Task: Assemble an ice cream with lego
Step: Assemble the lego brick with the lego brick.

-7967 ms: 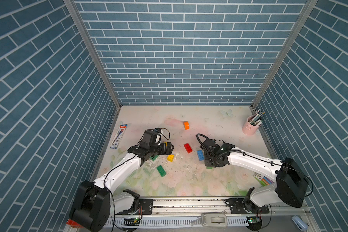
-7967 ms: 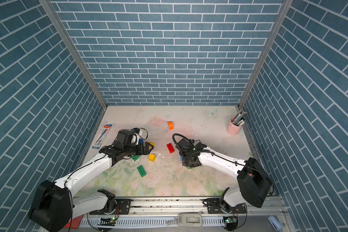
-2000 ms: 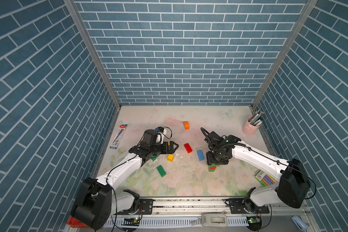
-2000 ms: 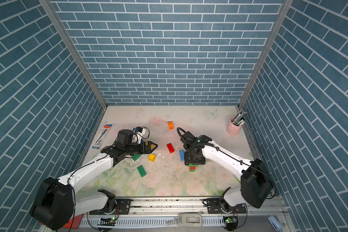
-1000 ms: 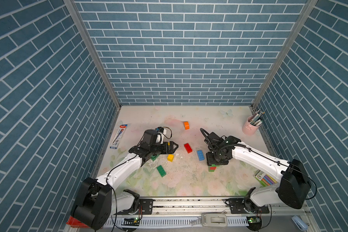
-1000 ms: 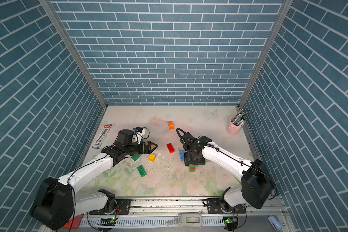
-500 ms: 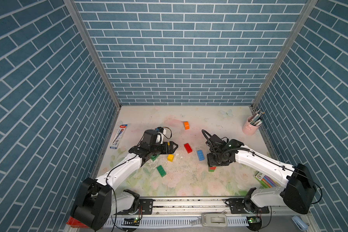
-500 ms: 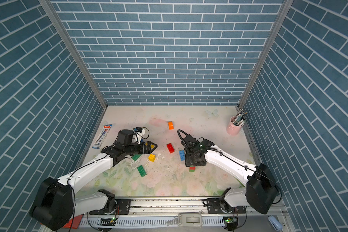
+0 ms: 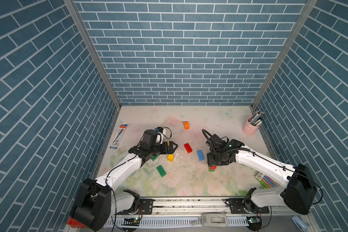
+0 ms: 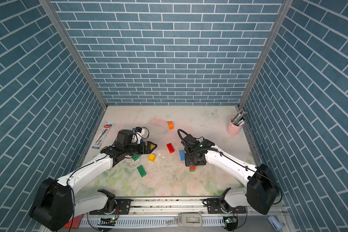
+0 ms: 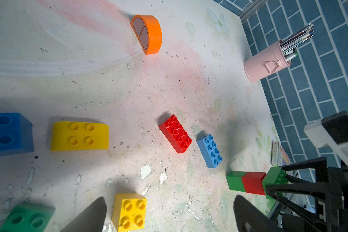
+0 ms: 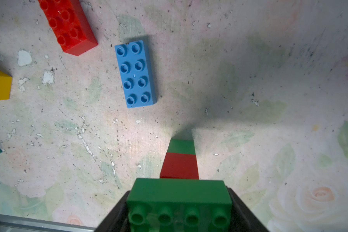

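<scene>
- The right tool (image 12: 179,210) is clamped on the wide green brick (image 12: 179,193), with one jaw at each end of it.
- That brick rests on a red cube (image 12: 179,165), which stands on a green cube (image 12: 181,146).
- In both top views, this stack (image 9: 212,168) sits right of centre in the lower half of the desk (image 9: 189,180).
- The step looks like seating the wide brick. Press straight down, keep it centred over the red cube, and let go only once the stack stands upright. I cannot tell whether the studs are fully home.
- The left tool (image 11: 169,200) has its jaws apart and empty, above the yellow square brick (image 11: 130,211), left of centre in the top views.
- The blue long brick (image 9: 200,155) lies just up and left of the stack and is the nearest obstacle. The red long brick (image 9: 188,148) lies beyond it.
- The orange rounded piece (image 9: 186,125), the pink pen cup (image 9: 250,128) at upper right and the marker pack (image 9: 266,179) at lower right are well apart from the stack.
- The narrow stack would likely tip under any sideways push.
</scene>
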Robot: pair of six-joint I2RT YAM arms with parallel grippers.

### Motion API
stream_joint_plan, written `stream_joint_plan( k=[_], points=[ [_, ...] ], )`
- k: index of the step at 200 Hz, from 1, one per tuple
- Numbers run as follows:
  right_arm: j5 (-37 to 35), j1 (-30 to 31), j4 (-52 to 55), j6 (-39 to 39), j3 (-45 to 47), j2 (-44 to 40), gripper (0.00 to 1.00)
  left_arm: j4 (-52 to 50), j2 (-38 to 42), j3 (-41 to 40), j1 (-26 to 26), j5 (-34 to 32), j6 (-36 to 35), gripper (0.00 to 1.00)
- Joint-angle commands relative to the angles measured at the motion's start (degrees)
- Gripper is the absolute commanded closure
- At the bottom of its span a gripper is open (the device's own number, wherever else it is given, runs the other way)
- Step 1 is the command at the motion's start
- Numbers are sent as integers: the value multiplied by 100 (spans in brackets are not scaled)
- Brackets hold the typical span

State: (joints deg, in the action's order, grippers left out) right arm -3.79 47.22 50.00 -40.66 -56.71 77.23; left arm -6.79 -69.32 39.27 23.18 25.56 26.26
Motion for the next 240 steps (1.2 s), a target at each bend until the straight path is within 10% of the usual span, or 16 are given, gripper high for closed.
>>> stream_joint_plan(
  k=[1,240],
  points=[
    [63,33,31,-117,103,-57,65,-146,88,37,15,-33,-90,0],
    [-6,64,411,184,98,418,65,-272,203,25,11,-98,-137,0]
  ],
)
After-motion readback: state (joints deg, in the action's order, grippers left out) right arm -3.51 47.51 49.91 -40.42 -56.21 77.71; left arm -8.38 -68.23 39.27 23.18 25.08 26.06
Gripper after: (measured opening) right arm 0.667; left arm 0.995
